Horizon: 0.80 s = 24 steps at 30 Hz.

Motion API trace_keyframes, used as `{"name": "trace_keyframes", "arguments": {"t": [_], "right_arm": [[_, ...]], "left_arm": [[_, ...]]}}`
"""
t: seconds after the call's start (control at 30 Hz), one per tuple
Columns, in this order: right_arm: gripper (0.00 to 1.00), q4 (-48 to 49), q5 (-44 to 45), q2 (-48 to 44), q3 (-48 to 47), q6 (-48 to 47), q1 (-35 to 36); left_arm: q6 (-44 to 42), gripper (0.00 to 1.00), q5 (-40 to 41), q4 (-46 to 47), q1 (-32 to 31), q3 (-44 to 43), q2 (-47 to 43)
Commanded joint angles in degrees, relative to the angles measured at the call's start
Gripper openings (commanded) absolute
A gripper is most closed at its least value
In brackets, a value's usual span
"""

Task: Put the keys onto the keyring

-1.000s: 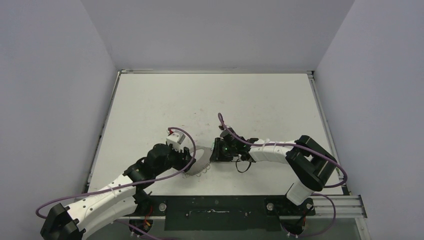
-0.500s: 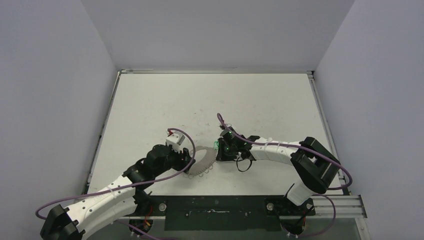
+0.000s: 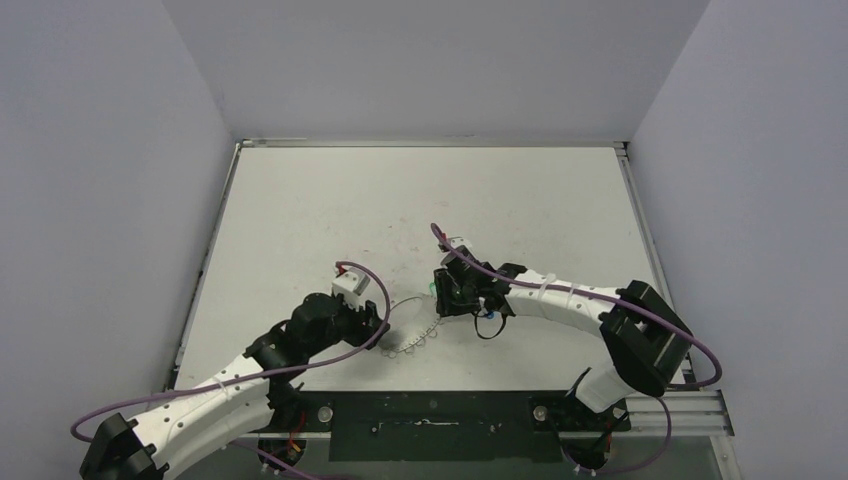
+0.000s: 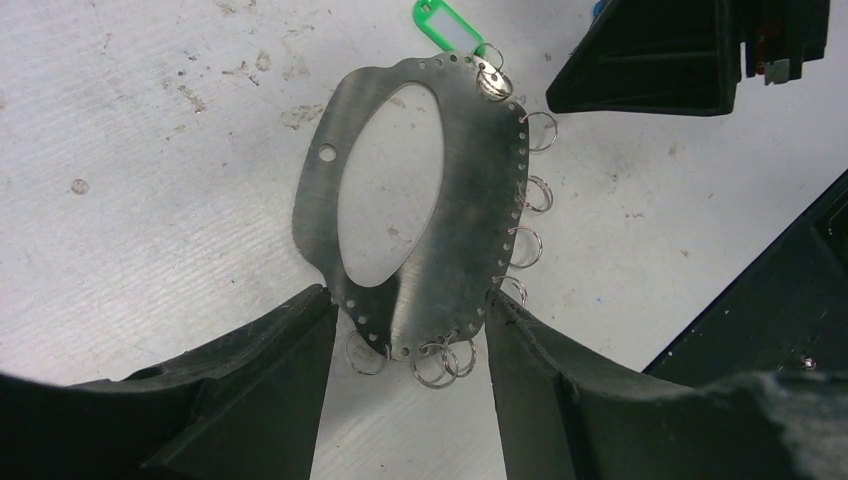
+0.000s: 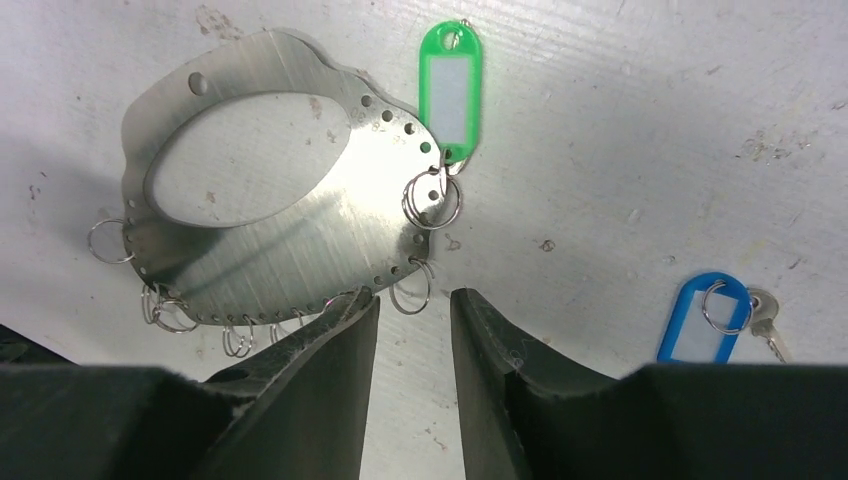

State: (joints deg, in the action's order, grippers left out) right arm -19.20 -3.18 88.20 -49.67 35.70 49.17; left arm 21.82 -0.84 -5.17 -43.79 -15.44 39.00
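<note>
Light: even, diffuse, from overhead. Top view bright; tabletop [image 3: 300,220] near white, shadows under arms soft. Wrist views sharp mid-frame; fingers [image 4: 250,400] near-black, detail lost, slightly soft at bottom edge. Keyring [image 4: 470,200] has brushed sheen, mild glare, and a faint shadow beside it.

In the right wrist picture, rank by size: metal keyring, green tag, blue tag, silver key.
1. metal keyring
2. green tag, blue tag: about alike, blue partly hidden
3. silver key

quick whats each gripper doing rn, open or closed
left gripper: part open above the keyring, not holding it
right gripper: open, nothing between its fingers
</note>
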Motion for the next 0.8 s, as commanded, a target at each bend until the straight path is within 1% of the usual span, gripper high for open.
{"name": "trace_keyframes", "arguments": {"t": [0.0,0.13,0.3,0.47,0.63,0.77], "right_arm": [[0.35,1.23,1.87,-4.10,-0.78,-0.25,0.14],[0.35,1.34,1.18,-3.19,-0.32,1.20,-0.38],[0.35,2.80,-1.19,-2.07,1.79,5.23,-1.71],[0.35,8.11,-5.16,-2.43,6.13,9.99,-2.82],[0.35,14.58,-8.81,-0.86,10.09,13.42,-3.61],[0.31,20.15,-10.76,0.85,11.97,15.14,-4.07]], "left_arm": [[-0.98,0.54,-1.07,3.11,0.20,0.21,-1.86],[-1.16,0.53,-1.09,3.19,0.15,0.56,-2.87],[-1.04,0.53,-1.30,3.58,0.12,1.15,-3.37],[-0.69,0.53,-1.52,4.38,0.20,1.63,-3.03],[-0.64,0.53,-1.71,4.38,0.11,1.71,-2.62],[-0.67,0.53,-1.71,4.38,0.17,1.82,-2.68]]}}
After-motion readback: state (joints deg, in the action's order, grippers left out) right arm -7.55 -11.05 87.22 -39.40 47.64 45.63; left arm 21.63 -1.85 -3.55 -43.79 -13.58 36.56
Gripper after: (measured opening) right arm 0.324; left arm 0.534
